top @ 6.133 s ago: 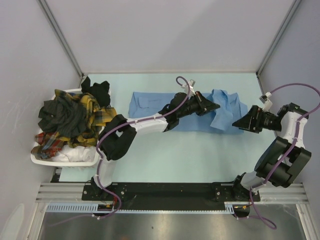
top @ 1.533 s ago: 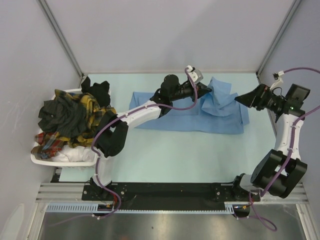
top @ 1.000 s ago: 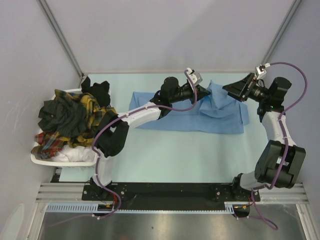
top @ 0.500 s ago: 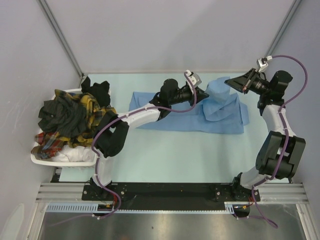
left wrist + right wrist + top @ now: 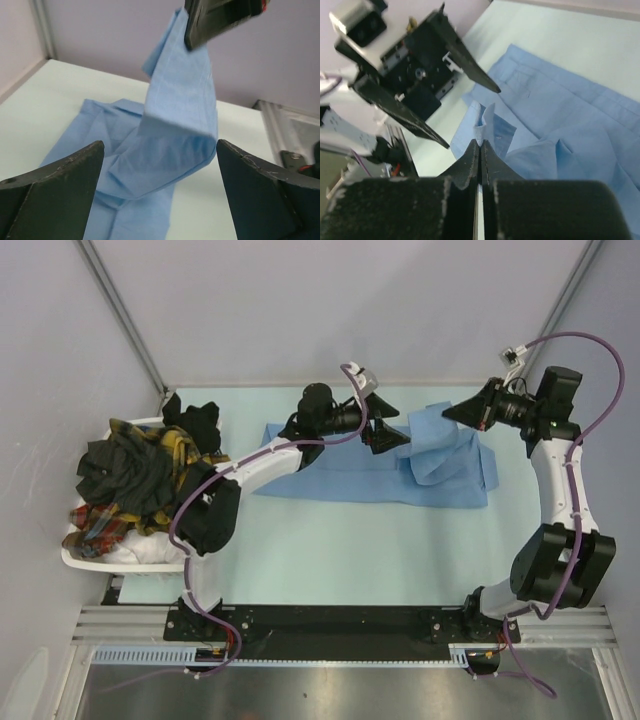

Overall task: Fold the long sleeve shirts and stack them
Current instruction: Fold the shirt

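Note:
A light blue long sleeve shirt [image 5: 340, 480] lies spread across the back of the table. My right gripper [image 5: 447, 416] is shut on an edge of its right part and holds that fold up off the table. In the right wrist view the closed gripper [image 5: 480, 144] pinches the blue cloth [image 5: 570, 115]. My left gripper [image 5: 397, 435] stands open just left of the raised fold, holding nothing. In the left wrist view the hanging shirt [image 5: 180, 115] drops from the right gripper's fingers [image 5: 220, 20] in front of my open left gripper [image 5: 160, 145]. More shirts are heaped in the basket.
A white slatted basket [image 5: 130, 555] stands at the table's left edge. It holds a yellow-black plaid shirt [image 5: 185, 465], a dark shirt [image 5: 125, 475] and a red plaid shirt [image 5: 100, 525]. Grey walls close in the back and both sides.
My left gripper has opened, let go of the blue shirt and drawn back to the left. My right gripper has shut on the shirt's fold and holds it raised.

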Tool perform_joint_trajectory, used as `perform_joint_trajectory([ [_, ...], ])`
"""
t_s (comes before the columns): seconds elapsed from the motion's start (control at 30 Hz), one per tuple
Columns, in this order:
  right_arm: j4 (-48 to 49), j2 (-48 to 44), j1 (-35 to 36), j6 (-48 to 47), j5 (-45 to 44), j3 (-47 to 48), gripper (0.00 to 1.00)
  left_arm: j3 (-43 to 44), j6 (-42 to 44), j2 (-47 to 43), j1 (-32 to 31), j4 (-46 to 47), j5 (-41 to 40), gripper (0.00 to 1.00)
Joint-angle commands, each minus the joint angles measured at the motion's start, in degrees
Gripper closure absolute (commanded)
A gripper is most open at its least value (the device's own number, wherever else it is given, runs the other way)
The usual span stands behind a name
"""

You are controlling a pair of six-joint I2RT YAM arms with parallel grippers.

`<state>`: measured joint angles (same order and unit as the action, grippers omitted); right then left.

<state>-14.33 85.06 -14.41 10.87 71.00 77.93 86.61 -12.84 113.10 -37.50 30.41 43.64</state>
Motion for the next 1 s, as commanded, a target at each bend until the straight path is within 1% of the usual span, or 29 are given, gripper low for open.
perform_joint_trajectory([
  [0.0,-15.28,-4.63,1.75,-20.26,-0.77,2.31,1.0,0.75,-10.69,-2.71,-0.65,2.54,7.59,0.01],
  [0.03,-15.81,-5.59,2.02,-21.41,-1.39,2.23,1.0,0.93,-12.89,-2.01,-0.65,4.29,7.95,0.01],
  [0.07,-15.65,-6.04,2.46,-22.03,-2.26,1.44,1.0,1.37,-18.13,-1.4,-0.56,5.69,8.48,0.01],
  [0.13,-13.99,-7.7,2.9,-21.95,-3.06,0.47,1.0,2.68,-23.87,0.62,-0.56,9.56,9.44,0.02],
  [0.17,-13.36,-8.23,3.42,-21.95,-3.85,-0.49,1.0,2.95,-29.29,1.15,-0.65,10.79,9.36,0.02],
  [0.2,-12.75,-8.76,3.69,-21.86,-4.2,-0.85,1.0,3.13,-31.7,1.68,-0.74,13.42,9.53,0.03],
  [0.27,-12.13,-9.64,4.3,-22.21,-4.38,-1.64,1.0,3.83,-36.7,3.17,-0.65,15.28,9.45,0.08],
  [0.3,-12.3,-9.99,4.39,-23.26,-4.38,-1.9,1.0,4.18,-37.86,3.62,-0.65,15.9,9.36,0.1],
  [0.33,-13.35,-10.26,4.48,-24.05,-4.56,-1.91,1.0,5.23,-38.83,4.06,-0.65,16.43,9.45,0.2],
  [0.4,-13.71,-11.05,4.57,-25.02,-4.82,-2.34,1.0,6.46,-41.21,5.37,-0.74,17.74,10.32,0.33],
  [0.43,-13.8,-11.31,4.57,-25.11,-4.82,-2.43,1.0,7.34,-41.3,5.64,-0.82,17.58,10.33,0.45],
  [0.47,-13.71,-12.01,4.57,-25.29,-4.39,-2.61,1.0,7.43,-41.13,5.55,-1.0,17.49,10.24,0.51],
  [0.5,-13.54,-12.54,4.57,-25.55,-4.38,-3.22,1.0,7.61,-40.69,5.47,-1.0,17.49,10.59,0.58],
  [0.53,-13.36,-12.98,4.66,-25.81,-4.47,-3.48,1.0,8.05,-39.64,5.38,-1.0,17.57,10.85,0.74],
  [0.57,-13.45,-13.33,4.66,-26.34,-4.56,-3.75,1.0,8.14,-38.76,5.2,-1.09,17.57,11.29,0.87],
  [0.6,-14.14,-13.86,4.66,-27.3,-4.82,-3.93,1.0,8.14,-37.45,4.16,-0.91,16.53,11.82,0.97],
  [0.63,-16.15,-14.13,4.66,-29.66,-5.08,-3.93,0.97,7.7,-33.52,3.45,-0.91,15.65,12.0,1.0],
  [0.67,-17.13,-14.22,4.66,-30.81,-5.35,-4.01,0.83,7.18,-31.04,2.57,-1.09,14.6,12.17,1.0],
  [0.7,-18.36,-13.96,4.66,-32.04,-5.52,-3.93,0.71,6.91,-28.32,0.74,-1.18,11.63,12.43,1.0],
  [0.73,-21.24,-13.78,4.57,-35.54,-5.78,-3.49,0.56,6.39,-22.46,-0.06,-1.35,10.03,13.48,1.0],
  [0.77,-22.4,-13.6,4.66,-36.79,-6.22,-3.4,0.32,6.29,-19.36,-0.94,-1.61,8.36,14.19,1.0],
  [0.8,-23.37,-13.25,4.66,-38.45,-6.4,-3.49,0.28,6.21,-16.28,-2.08,-1.7,4.43,14.72,1.0],
  [0.83,-25.29,-13.08,4.75,-40.21,-6.75,-3.49,0.26,5.94,-10.94,-2.7,-1.7,3.0,15.68,1.0],
  [0.87,-25.92,-13.07,4.75,-43.01,-7.02,-3.66,0.22,5.68,-8.71,-3.23,-1.79,1.94,16.21,1.0],
  [0.9,-26.62,-12.99,4.83,-44.43,-7.19,-3.84,0.2,5.5,-6.78,-3.5,-1.88,0.28,16.74,1.0],
  [0.93,-28.54,-12.64,4.83,-46.1,-7.37,-3.84,0.18,5.5,-3.02,-4.11,-1.79,-0.44,18.74,1.0],
  [0.97,-29.78,-12.46,5.1,-49.95,-7.54,-3.93,0.17,5.41,-1.5,-4.29,-1.79,-1.05,19.63,1.0],
])
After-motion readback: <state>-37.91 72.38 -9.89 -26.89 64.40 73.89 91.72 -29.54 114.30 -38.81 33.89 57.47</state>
